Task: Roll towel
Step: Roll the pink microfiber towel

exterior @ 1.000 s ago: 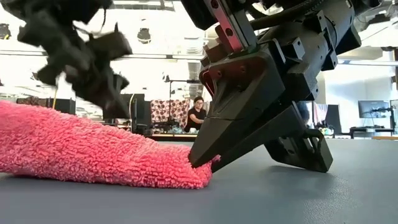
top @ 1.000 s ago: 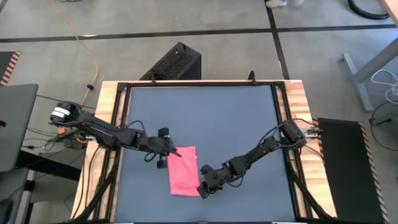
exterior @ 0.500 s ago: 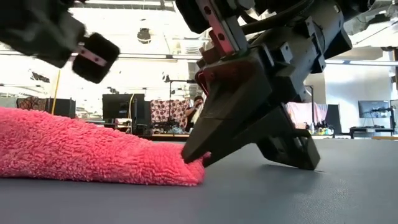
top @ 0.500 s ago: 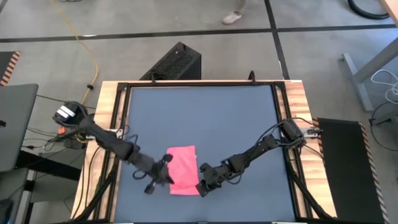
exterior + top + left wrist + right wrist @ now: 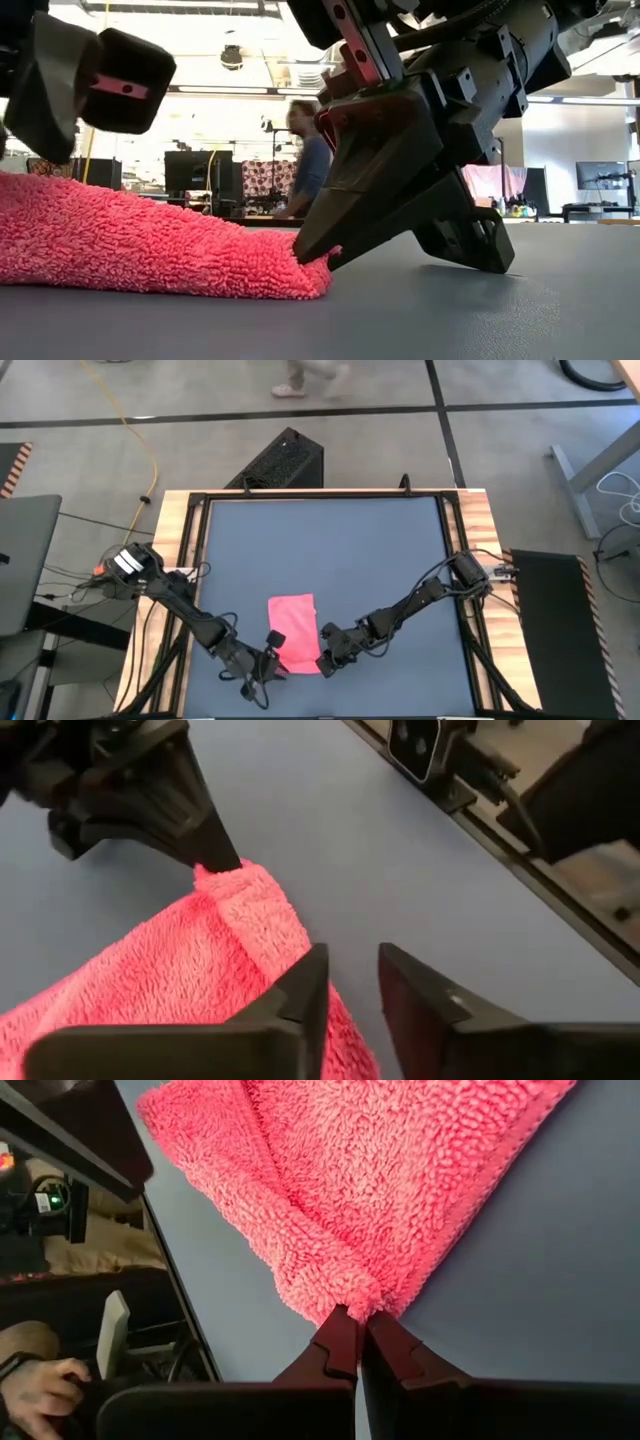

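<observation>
In the low view the right tool (image 5: 312, 257) filled the centre and right of the frame, its two dark fingers pinched shut on the near right corner of the towel (image 5: 140, 240), which lay flat on the dark grey table (image 5: 480, 310) across the lower left. The right wrist view confirmed that grip: the fingertips met on a bunched point of pink pile. From above, the towel was a small pink rectangle just below the middle of the frame, its near edge toward the bottom, the right tool at its lower right corner.

The left tool (image 5: 268, 663) sat at the lower left corner of the towel in the high view. In its own wrist view the fingers (image 5: 300, 990) stood slightly apart, one over the towel's edge and the other over bare table, gripping nothing yet.

The step in hand looked to be taking the second near corner so both tools could turn the edge over together. To do it well, the left tool would need to come down so that the cloth edge sits between its fingers, close firmly on the full thickness, and match the right tool's height, keeping the edge taut and straight so the roll starts even.

Beyond the table, a person (image 5: 310, 150) stood in the room, centre of the low view.
</observation>
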